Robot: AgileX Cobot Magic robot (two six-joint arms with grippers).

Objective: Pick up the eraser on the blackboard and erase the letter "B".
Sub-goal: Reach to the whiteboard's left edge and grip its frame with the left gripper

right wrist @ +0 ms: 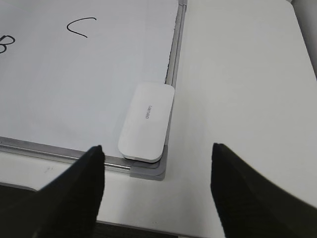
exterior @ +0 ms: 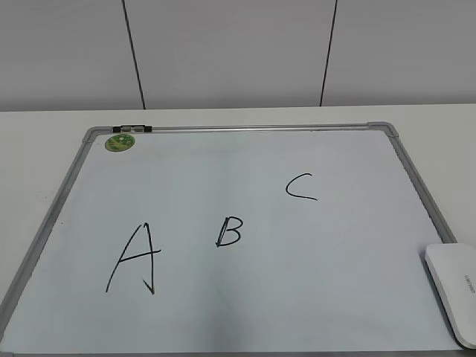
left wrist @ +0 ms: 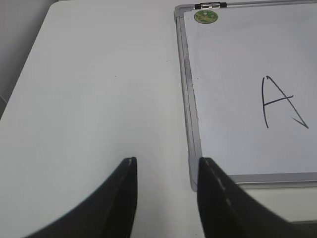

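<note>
The blackboard (exterior: 245,156) is a white board with a silver frame, flat on the table; its frame also shows in the left wrist view (left wrist: 190,119) and the right wrist view (right wrist: 174,59). The letter "B" (exterior: 228,232) is black, between a larger A (exterior: 134,259) and a C (exterior: 300,187); part of it shows at the left edge of the right wrist view (right wrist: 4,44). The white eraser (exterior: 455,290) (right wrist: 147,121) lies on the board's near right corner. My right gripper (right wrist: 157,153) is open and empty, high above the table. My left gripper (left wrist: 166,166) is open and empty, over the table by the board's near left corner.
A small round green magnet (exterior: 118,142) (left wrist: 205,17) sits at the board's far left corner beside a black clip (exterior: 132,129). White tabletop (left wrist: 99,89) (right wrist: 237,79) surrounds the board. A white panelled wall (exterior: 238,52) stands behind the table.
</note>
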